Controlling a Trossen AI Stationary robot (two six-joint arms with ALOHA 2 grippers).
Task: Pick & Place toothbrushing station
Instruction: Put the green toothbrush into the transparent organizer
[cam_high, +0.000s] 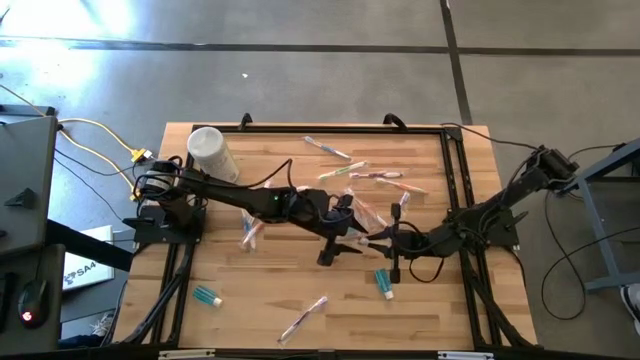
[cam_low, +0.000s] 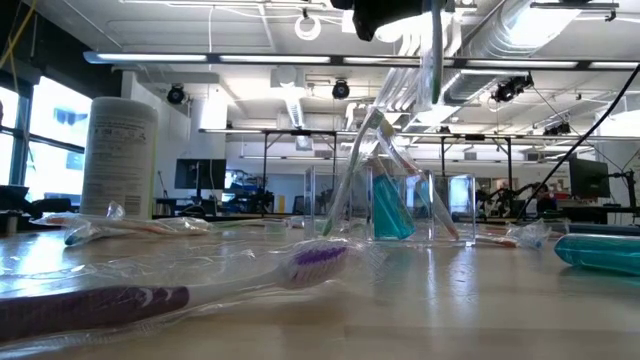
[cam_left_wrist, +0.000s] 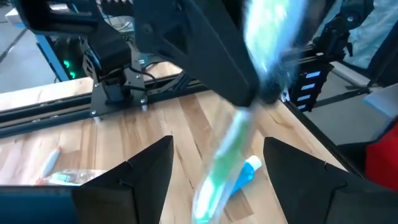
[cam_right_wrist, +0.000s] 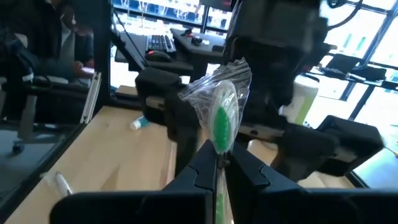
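The toothbrushing station (cam_low: 400, 205), a clear boxy holder, stands mid-table holding a teal tube and some leaning toothbrushes. Above it hangs a green toothbrush (cam_right_wrist: 220, 122) in crinkled clear wrap, with my right gripper (cam_right_wrist: 221, 152) shut on its handle. In the high view the right gripper (cam_high: 378, 240) meets the left gripper (cam_high: 340, 240) at the table's centre. My left gripper (cam_left_wrist: 217, 142) is open, its fingers (cam_left_wrist: 127, 183) wide on either side of the same green toothbrush (cam_left_wrist: 224, 162) without touching it. From above, the arms hide part of the holder.
A white cylindrical tub (cam_high: 212, 152) stands at the back left. Several wrapped toothbrushes (cam_high: 375, 180) lie scattered behind the arms, and one (cam_high: 303, 318) lies near the front edge. Toothpaste tubes lie at the front left (cam_high: 207, 295) and front centre (cam_high: 384, 283).
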